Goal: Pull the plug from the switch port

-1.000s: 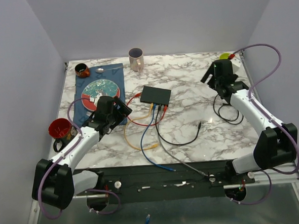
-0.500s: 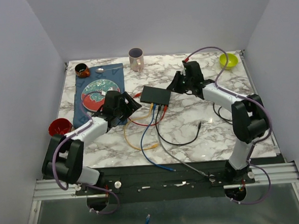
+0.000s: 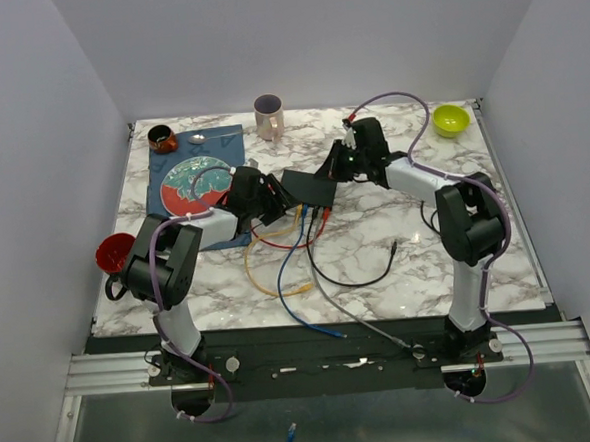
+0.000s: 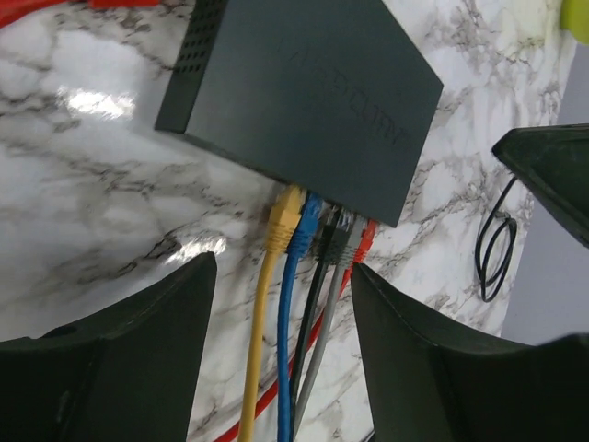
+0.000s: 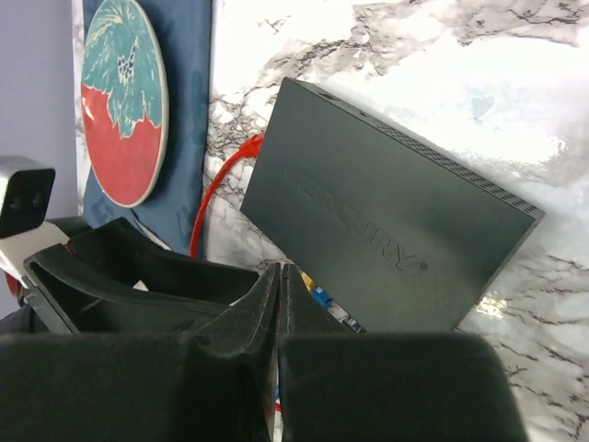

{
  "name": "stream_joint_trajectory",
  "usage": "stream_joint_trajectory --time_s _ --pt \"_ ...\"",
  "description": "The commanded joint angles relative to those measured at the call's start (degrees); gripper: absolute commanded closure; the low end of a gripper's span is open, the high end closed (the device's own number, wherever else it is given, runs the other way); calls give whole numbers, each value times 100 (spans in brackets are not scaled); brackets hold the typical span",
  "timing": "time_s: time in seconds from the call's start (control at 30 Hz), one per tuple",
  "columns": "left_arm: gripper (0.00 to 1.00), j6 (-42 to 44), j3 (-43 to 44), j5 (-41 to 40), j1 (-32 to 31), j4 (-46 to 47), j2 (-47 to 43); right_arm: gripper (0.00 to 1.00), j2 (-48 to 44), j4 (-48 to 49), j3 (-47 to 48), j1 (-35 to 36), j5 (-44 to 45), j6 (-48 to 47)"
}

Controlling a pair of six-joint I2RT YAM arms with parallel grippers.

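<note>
**Auditor:** Where is the switch sitting?

**Inspector:** The switch (image 3: 308, 187) is lying flat near the middle of the marble table (image 3: 209, 291), with its socket edge facing the arm bases. Five plugs are sitting side by side in that edge: the yellow plug (image 4: 283, 214), blue plug (image 4: 306, 221), black plug (image 4: 326, 232), grey plug (image 4: 344, 241) and red plug (image 4: 365, 241). All five are seated, and their cables are trailing across the marble.

**Auditor:** What is the left gripper doing?

**Inspector:** The left gripper (image 4: 283, 272) is hovering on the socket side with its jaws standing wide apart. Its fingers (image 4: 138, 350) are holding nothing, and the row of plugs is showing in the gap beyond the tips.

**Auditor:** And the right?

**Inspector:** The right gripper (image 5: 280, 272) is reaching in from the switch's right side. Its two fingers are pressing flat together around nothing. Whether the tips are touching the box, I cannot tell.

**Auditor:** Anything nearby?

**Inspector:** A plate (image 3: 195, 184) is resting on a blue mat (image 3: 228, 143) left of the switch. The red cable's other end is lying by the switch's left short side. I cannot tell whether it is plugged in.
</note>
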Motion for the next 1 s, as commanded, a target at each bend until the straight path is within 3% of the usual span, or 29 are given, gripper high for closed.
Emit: stream_joint_trajectory --time_s 0.0,0.1,0.77,0.97 --pt "35 51 224 355 -20 451 401 92 263 77 114 46 -293 82" --pt "38 16 233 407 -20 574 559 96 272 103 26 46 -319 100" --pt "55 -766 251 663 -99 1602 1281 96 -123 156 -484 64 -249 29" --pt "55 -811 172 645 -143 1761 1185 96 -220 139 -510 55 -222 29"
